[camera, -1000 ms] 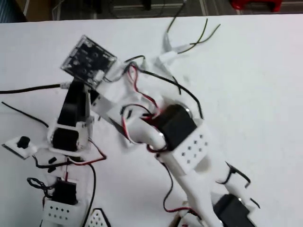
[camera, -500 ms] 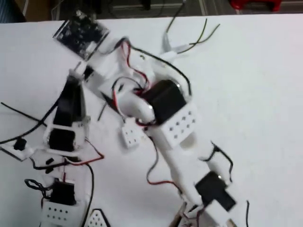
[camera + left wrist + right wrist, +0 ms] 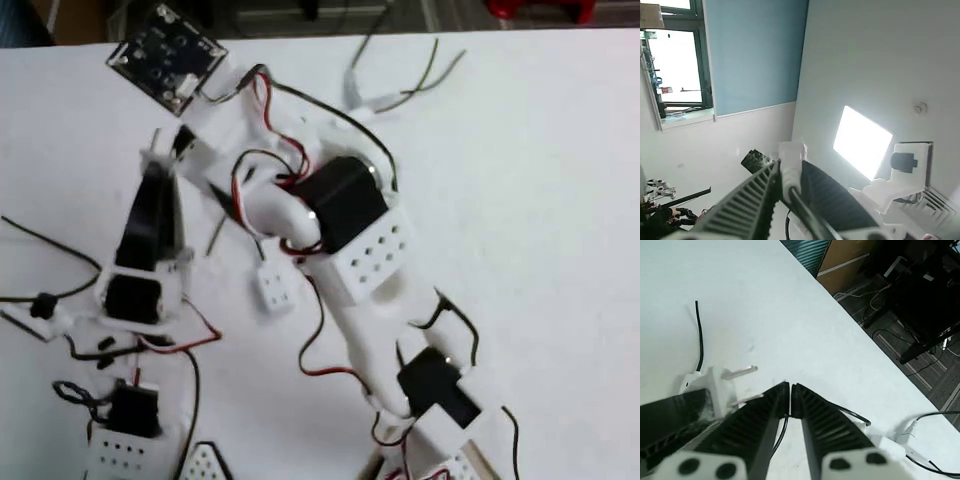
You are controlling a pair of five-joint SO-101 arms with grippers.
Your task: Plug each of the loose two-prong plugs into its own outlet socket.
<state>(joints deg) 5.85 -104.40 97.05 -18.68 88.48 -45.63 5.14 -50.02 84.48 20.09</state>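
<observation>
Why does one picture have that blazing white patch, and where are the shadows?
Left wrist view: it looks upward, so the light panel and window glare white. High view: the white table is evenly lit, with hardly any shadows. Right wrist view: bright table, dim room beyond.

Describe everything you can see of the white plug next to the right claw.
The plug is a white plastic block with two bare metal prongs, straight and parallel, in no socket. A thin black cord leaves its back and runs over the white table. A dark ribbed finger overlaps its body; the left claw seems shut on it. One prong ends close by the right claw; contact is unclear.
</observation>
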